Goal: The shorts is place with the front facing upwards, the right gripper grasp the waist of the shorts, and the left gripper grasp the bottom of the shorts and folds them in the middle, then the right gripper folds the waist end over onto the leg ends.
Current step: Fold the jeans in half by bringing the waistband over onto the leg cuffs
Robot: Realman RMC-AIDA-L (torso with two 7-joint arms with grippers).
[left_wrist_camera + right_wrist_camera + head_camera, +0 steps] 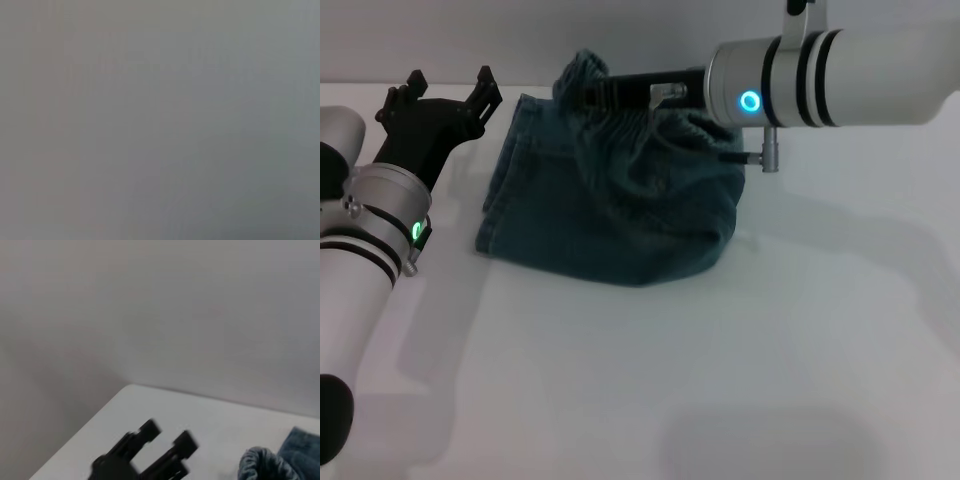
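The right gripper (582, 92) clamps the waist (582, 68); one shorts (610, 215); left gripper (450, 88) gapes empty.

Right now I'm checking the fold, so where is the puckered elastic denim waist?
In the head view, the puckered elastic denim waist is lifted at the shorts' far edge, at the right claw.

Blue denim shorts (620, 215) lie folded on a white tabletop (720, 380). The right tool (582, 92) holds the raised waist (582, 70) over them. The left tool (448, 92) hovers open just beside.
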